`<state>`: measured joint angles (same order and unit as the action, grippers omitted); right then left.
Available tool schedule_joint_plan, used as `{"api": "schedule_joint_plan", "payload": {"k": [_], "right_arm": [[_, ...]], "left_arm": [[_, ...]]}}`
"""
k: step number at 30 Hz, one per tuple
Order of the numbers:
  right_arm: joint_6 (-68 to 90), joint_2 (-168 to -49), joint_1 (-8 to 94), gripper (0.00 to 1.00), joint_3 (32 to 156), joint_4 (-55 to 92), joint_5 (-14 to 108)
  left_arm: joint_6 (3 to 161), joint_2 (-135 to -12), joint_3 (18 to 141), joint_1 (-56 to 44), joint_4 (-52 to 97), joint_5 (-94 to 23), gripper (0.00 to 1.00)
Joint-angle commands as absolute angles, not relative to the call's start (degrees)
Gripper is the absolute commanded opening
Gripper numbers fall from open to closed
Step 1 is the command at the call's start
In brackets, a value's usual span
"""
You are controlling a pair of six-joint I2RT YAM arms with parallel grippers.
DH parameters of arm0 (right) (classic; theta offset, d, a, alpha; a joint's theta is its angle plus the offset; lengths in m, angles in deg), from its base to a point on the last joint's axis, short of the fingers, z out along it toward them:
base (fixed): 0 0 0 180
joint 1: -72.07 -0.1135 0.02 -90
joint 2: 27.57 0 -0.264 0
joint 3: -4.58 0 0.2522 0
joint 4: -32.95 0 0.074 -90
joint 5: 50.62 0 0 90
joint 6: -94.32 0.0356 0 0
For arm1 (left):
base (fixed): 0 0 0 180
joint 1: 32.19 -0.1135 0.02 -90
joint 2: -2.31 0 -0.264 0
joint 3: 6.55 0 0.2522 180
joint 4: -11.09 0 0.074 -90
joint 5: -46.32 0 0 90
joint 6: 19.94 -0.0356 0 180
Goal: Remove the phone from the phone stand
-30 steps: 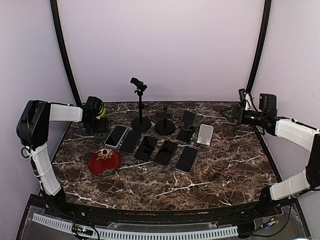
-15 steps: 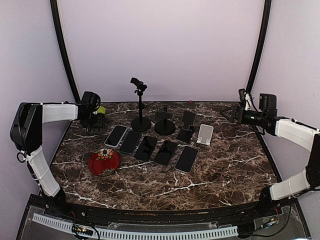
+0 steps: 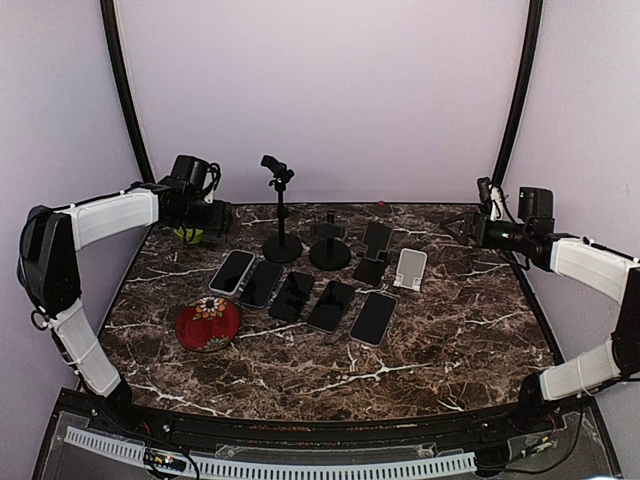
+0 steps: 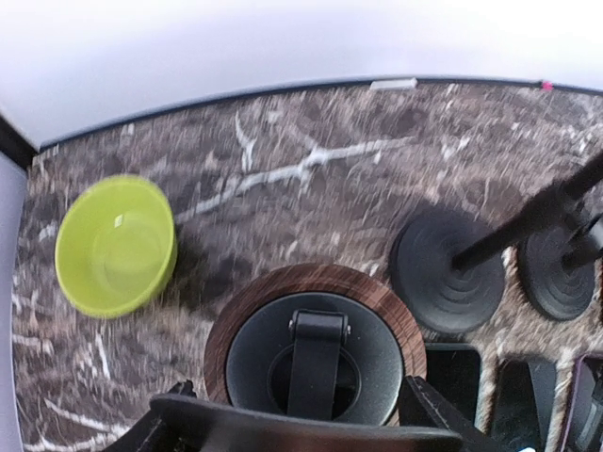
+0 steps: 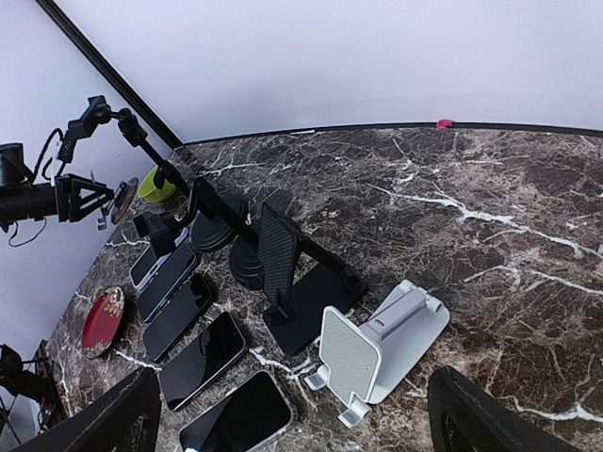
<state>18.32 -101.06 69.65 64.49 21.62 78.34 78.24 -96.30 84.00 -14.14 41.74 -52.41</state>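
My left gripper (image 3: 215,214) hangs above the table's back left and is shut on a round wood-rimmed phone stand (image 4: 247,315) with a dark disc and a black hinged arm. The stand also shows in the right wrist view (image 5: 122,200). No phone shows on it. Several phones (image 3: 331,305) lie flat in a row mid-table. A black stand (image 3: 372,252) with a carbon-patterned plate (image 5: 278,247) and a white stand (image 3: 410,268) hold no phone that I can see. My right gripper (image 3: 455,227) is open and empty above the back right.
A tall black stand (image 3: 280,205) and a short round-based stand (image 3: 329,247) rise behind the phones. A green bowl (image 3: 188,233) sits at the back left, below my left gripper. A red patterned plate (image 3: 208,323) lies front left.
My left gripper has risen from the table's left side and moved back and to the right, lifting the round stand with it. The right arm has not moved.
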Motion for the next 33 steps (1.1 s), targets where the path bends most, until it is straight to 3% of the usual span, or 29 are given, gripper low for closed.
{"api": "schedule_joint_plan", "payload": {"k": [1, 9, 33], "right_arm": [[18.03, -100.80, 69.69, 0.99, 65.67, 22.27, 78.72], [17.86, -100.44, 69.69, 0.99, 65.58, 21.88, 78.24], [18.05, -101.13, 69.96, 0.99, 65.86, 21.95, 78.41]], "left_arm": [[75.33, -101.23, 92.66, -14.44, 41.30, -51.69, 0.59], [73.77, -114.35, 103.69, -14.50, 41.84, -52.87, 0.59], [68.71, -128.58, 115.20, -14.71, 40.42, -53.58, 0.63]]}}
